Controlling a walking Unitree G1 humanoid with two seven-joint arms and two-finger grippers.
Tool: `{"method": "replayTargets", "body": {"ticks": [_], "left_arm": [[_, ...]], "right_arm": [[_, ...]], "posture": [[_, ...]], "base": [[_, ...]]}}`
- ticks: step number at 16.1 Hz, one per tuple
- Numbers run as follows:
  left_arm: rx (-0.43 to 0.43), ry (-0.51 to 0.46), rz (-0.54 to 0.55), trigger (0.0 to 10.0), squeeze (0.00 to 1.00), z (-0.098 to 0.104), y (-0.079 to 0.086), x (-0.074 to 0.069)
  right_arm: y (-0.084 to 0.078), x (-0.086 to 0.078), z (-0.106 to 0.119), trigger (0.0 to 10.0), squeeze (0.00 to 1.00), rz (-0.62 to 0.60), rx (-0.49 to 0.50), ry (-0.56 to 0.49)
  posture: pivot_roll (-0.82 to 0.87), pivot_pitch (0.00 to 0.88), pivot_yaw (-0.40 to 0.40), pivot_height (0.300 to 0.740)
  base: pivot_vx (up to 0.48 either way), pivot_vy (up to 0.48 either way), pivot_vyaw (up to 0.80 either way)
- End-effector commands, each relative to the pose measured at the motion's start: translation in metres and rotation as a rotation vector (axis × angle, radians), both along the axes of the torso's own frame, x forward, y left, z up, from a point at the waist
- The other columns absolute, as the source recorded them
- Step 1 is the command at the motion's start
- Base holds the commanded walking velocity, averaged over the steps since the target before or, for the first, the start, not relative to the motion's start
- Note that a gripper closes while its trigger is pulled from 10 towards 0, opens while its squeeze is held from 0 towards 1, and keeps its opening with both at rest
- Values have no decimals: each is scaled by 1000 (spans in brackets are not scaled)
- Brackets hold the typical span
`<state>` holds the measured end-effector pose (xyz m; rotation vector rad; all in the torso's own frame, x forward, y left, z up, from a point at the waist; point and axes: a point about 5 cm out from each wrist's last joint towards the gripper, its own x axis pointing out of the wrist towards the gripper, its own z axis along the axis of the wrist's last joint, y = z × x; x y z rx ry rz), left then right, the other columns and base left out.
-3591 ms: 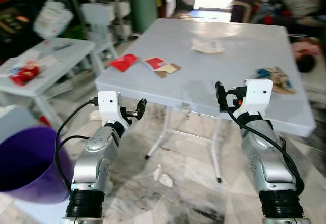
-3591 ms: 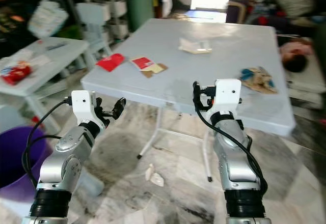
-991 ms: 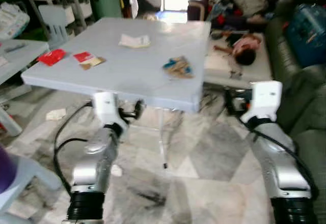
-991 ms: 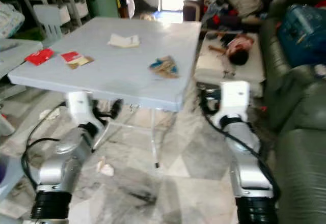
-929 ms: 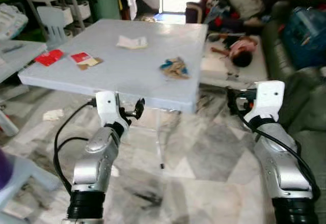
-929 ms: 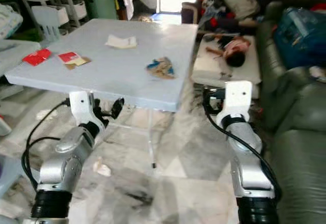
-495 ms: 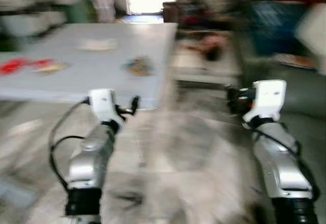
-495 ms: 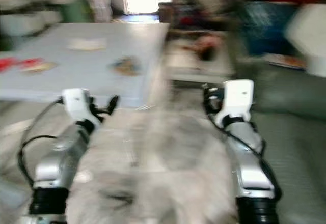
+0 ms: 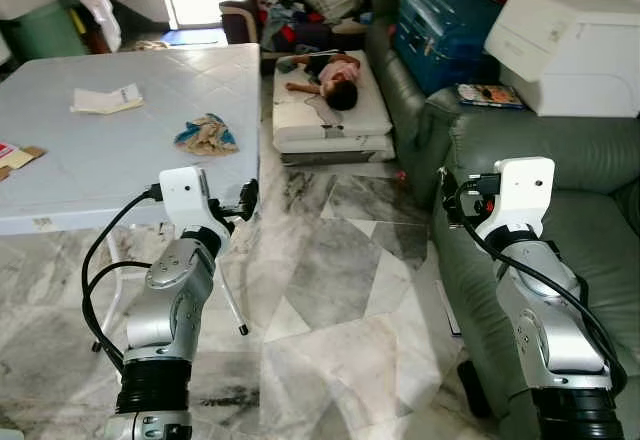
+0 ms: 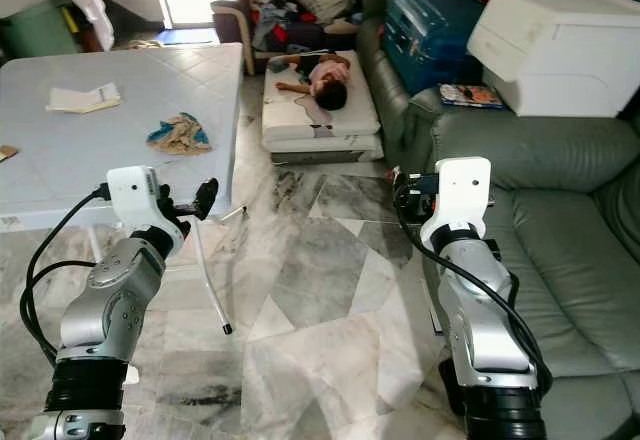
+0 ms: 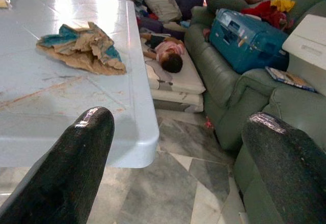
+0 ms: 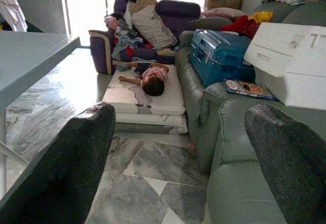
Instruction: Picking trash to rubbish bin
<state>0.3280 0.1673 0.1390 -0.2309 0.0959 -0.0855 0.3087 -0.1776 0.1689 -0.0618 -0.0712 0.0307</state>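
Note:
On the pale blue table (image 9: pixel 80 175) lies a crumpled teal and tan wrapper (image 9: pixel 206 135), near the table's right edge. It also shows on the tabletop in the left wrist view. Farther back sits a white folded paper (image 9: pixel 105 100), and a brown card scrap (image 9: pixel 15 157) peeks in at the left edge. My left gripper (image 9: pixel 246 196) hangs open near the table's front right corner, with nothing between its fingers (image 11: pixel 86 147). Over the floor by the sofa, my right gripper (image 9: pixel 447 198) is open and empty too.
A green sofa (image 9: pixel 560 150) stands close on the right, carrying a white box (image 9: pixel 570 25), a blue suitcase (image 9: pixel 445 20) and a magazine (image 9: pixel 487 95). A person lies on a floor mattress (image 9: pixel 330 110) past the table. Marble floor (image 9: pixel 330 290) spreads between table and sofa.
The whole view has swung to the right: the purple bin and the small side table have left the picture and the sofa has come in. Both arms keep the same raised pose.

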Motion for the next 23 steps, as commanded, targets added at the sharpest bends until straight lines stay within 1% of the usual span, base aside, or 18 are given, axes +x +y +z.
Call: {"method": "replayTargets", "body": {"ticks": [1, 14, 23], "left_arm": [[4, -13, 7, 10000, 0, 5, 2, 3], [32, -16, -13, 10000, 0, 4, 1, 4], [35, -9, -26, 10000, 0, 2, -1, 5]], "right_arm": [[1, 0, 5, 10000, 0, -2, -2, -12], [2, 1, 5, 10000, 0, 0, -1, -14], [2, 1, 5, 10000, 0, -1, -1, -14]], "posture": [[9, 11, 10, 740], [10, 9, 11, 740], [6, 9, 13, 740]], "base": [[0, 0, -781], [19, 0, -781], [285, 0, -781]]}}
